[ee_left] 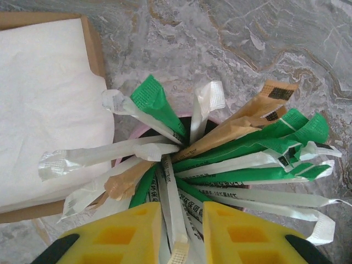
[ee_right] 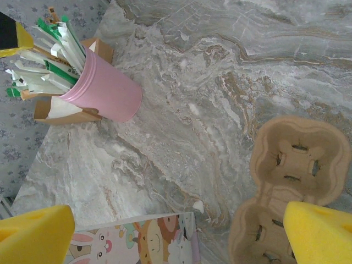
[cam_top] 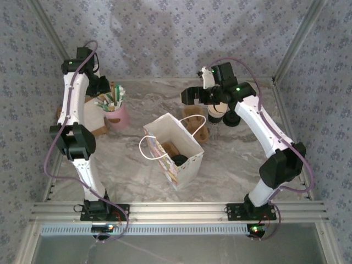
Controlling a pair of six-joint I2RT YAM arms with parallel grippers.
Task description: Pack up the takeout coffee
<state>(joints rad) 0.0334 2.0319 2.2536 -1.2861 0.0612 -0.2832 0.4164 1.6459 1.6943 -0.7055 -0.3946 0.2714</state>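
The white bag (cam_top: 184,165) stands open mid-table, its picture side (ee_right: 137,242) at the bottom of the right wrist view. Inside it I see a round black lid (cam_top: 179,160) beside something brown; the cup under the lid is hidden. A small cup with a pale top and a dark lower part stands by the right arm, partly covered by it. My right gripper (cam_top: 191,96) (ee_right: 179,234) hangs open over bare table between the bag and the brown carrier (ee_right: 291,181). My left gripper (cam_top: 105,91) (ee_left: 182,225) is down in the pink cup's sticks, its jaws narrow on a white stick (ee_left: 171,192).
The pink cup (cam_top: 117,116) (ee_right: 107,91) of green, white and tan sticks stands at the back left beside a brown tray of white napkins (ee_left: 49,104) (ee_right: 60,110). The empty carrier (cam_top: 193,122) lies just behind the bag. Frame rails bound the table edges.
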